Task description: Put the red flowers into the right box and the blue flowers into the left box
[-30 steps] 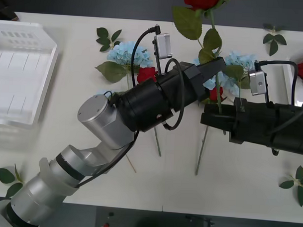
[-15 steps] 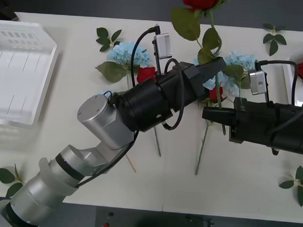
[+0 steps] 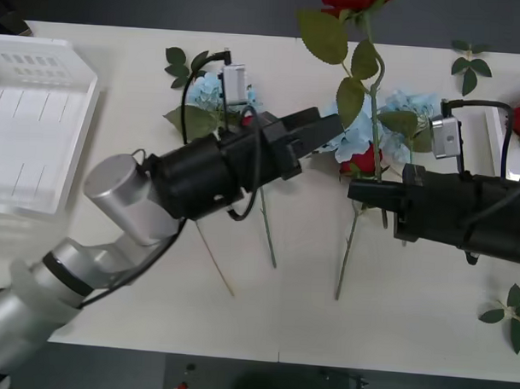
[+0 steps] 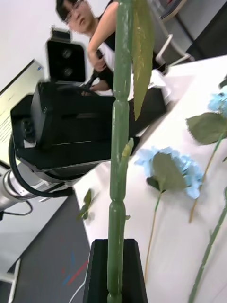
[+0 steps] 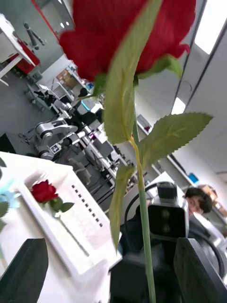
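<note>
Since a second ago the left gripper [image 3: 329, 129] has let go of the upright red rose [image 3: 372, 96] and drawn back, fingers spread. That rose's stem stands clamped in the right gripper [image 3: 362, 194] above the white table [image 3: 113, 241], its bloom cut off at the top. Blue flowers [image 3: 408, 106] lie behind, partly hidden

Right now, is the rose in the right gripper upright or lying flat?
Upright. The right gripper is shut on the red rose stem, bloom high above the table.
</note>
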